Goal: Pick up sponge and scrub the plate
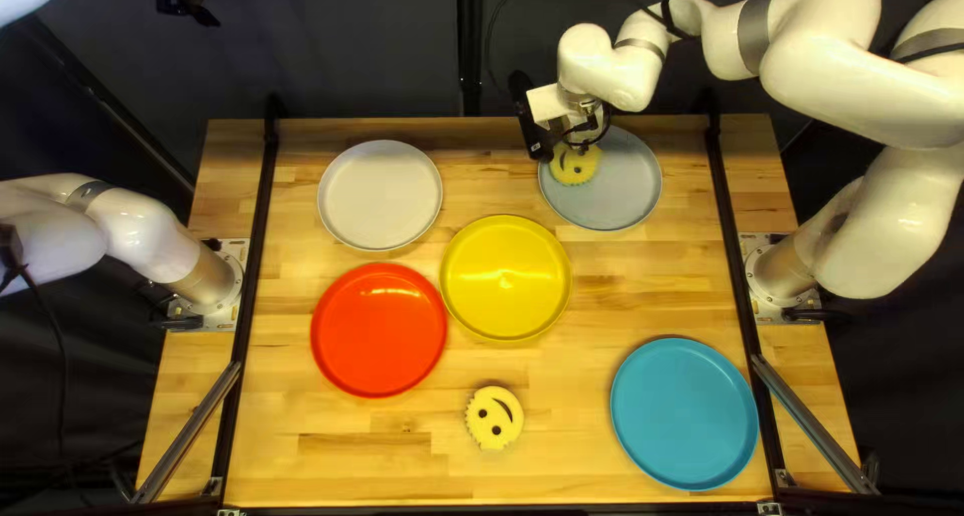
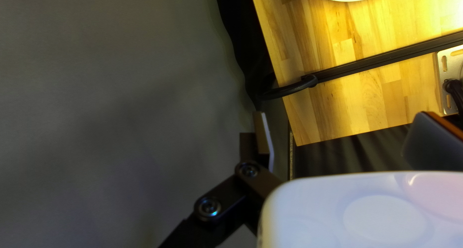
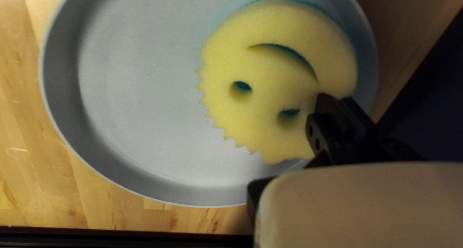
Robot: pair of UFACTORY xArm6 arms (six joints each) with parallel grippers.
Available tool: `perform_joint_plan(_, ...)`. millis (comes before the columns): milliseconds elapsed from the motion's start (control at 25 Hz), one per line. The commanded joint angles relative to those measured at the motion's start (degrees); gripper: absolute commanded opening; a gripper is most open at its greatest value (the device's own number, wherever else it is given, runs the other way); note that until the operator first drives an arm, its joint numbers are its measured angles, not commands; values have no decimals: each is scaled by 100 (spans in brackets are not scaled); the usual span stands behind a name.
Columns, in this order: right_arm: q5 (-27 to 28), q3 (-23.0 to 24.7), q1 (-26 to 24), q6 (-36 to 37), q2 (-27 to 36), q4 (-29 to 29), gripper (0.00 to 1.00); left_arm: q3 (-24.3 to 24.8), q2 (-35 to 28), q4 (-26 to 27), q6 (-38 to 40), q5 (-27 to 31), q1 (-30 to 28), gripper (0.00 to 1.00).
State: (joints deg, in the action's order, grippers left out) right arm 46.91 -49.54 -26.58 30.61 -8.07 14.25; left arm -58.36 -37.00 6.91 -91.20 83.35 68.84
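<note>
Right pincer grips sponge by its edge; drag against grey plate beneath could twist it loose.

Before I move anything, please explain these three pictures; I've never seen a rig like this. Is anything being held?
You see a robot with two arms, the left arm and the right arm, each ending in a pincer. The top left view looks down from above the table's near edge; the other two come from a camera on each wrist.

The wooden table carries five round plates: white plate, red plate, yellow plate, blue plate and gray plate. One smiling sponge lies near the front; a second sponge is inside the gray plate's rim.

The right pincer is at that second sponge's edge; I cannot tell whether it grips it. The left pincer is off the table, with nothing visibly held.
</note>
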Motion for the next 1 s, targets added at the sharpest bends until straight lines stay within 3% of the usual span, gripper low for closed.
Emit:
perform_joint_plan(40, -105, 269, 20, -79, 145, 55, 0, 0, 0, 0, 0, 0, 0, 100)
perform_joint_plan(280, -146, 248, -448, 269, 120, 24, 0, 0, 0, 0, 0, 0, 0, 100)
perform_joint_plan(600, -94, -155, -980, 647, -171, -1, 0, 0, 0, 0, 0, 0, 0, 100)
perform_joint_plan(1000, -405, -8, -1057, 448, -97, 290, 0, 0, 0, 0, 0, 0, 0, 100)
